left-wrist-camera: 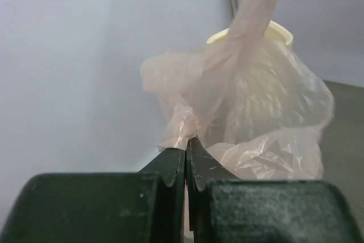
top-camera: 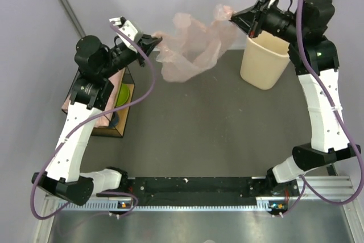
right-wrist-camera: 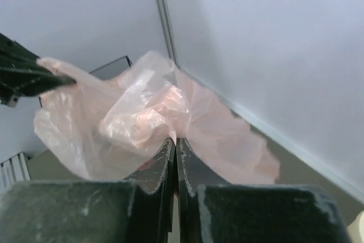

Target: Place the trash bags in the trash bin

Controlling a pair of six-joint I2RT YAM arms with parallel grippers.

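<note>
A pale pink translucent trash bag (top-camera: 190,46) hangs stretched in the air between my two grippers, above the table's far edge. My left gripper (top-camera: 157,40) is shut on its left edge; in the left wrist view the film (left-wrist-camera: 244,112) bunches out from the pinched tips (left-wrist-camera: 186,140). My right gripper (top-camera: 234,20) is shut on the bag's right end, just left of the cream trash bin (top-camera: 265,60). The right wrist view has crumpled film (right-wrist-camera: 148,112) spreading from the closed tips (right-wrist-camera: 175,139). The bin's rim (left-wrist-camera: 278,29) shows behind the bag.
A dark wire-framed box with orange-brown sides (top-camera: 116,109) stands at the left, with a green item inside and a pink stack (top-camera: 68,103) beside it. Grey walls with a metal post (right-wrist-camera: 162,15) close off the back. The left gripper's tip (right-wrist-camera: 34,75) shows in the right wrist view.
</note>
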